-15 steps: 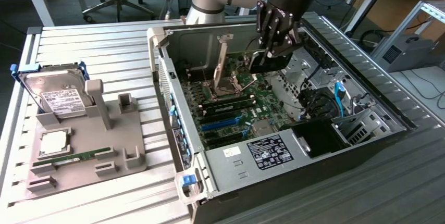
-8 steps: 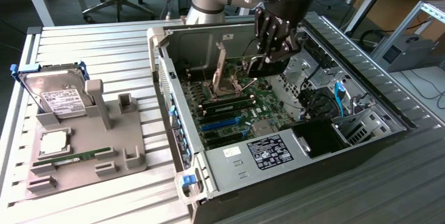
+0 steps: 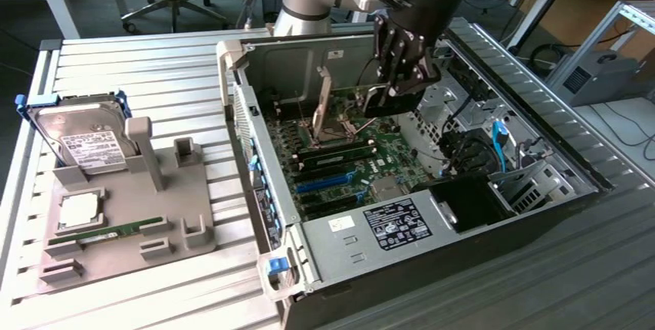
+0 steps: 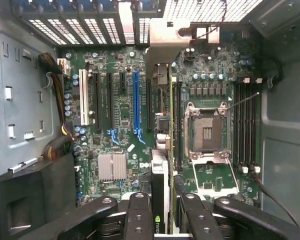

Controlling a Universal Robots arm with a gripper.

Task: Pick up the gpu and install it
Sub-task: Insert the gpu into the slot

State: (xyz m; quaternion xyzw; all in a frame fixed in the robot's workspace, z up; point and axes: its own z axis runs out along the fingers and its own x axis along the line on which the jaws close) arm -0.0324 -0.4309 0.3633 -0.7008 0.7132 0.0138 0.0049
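Note:
My gripper [image 3: 397,88] hangs inside the open computer case [image 3: 261,184], above the motherboard [image 3: 353,165]. It is shut on the gpu [image 3: 387,104], a thin black card held on edge. In the wrist view the gpu [image 4: 160,185] runs edge-on between my two fingers [image 4: 140,215] away from the camera. Its grey metal bracket [image 4: 165,45] is at the far end, near the case's rear slot openings. The card hovers over the board between the blue slot [image 4: 136,100] and the CPU socket [image 4: 207,132], apart from the board as far as I can tell.
At the exterior view's left a grey fixture [image 3: 123,222] carries a silver hard drive in a blue frame [image 3: 82,142], a green RAM stick [image 3: 118,232] and a square chip [image 3: 80,211]. Cable bundles [image 3: 461,153] and drive bays line the case's right side.

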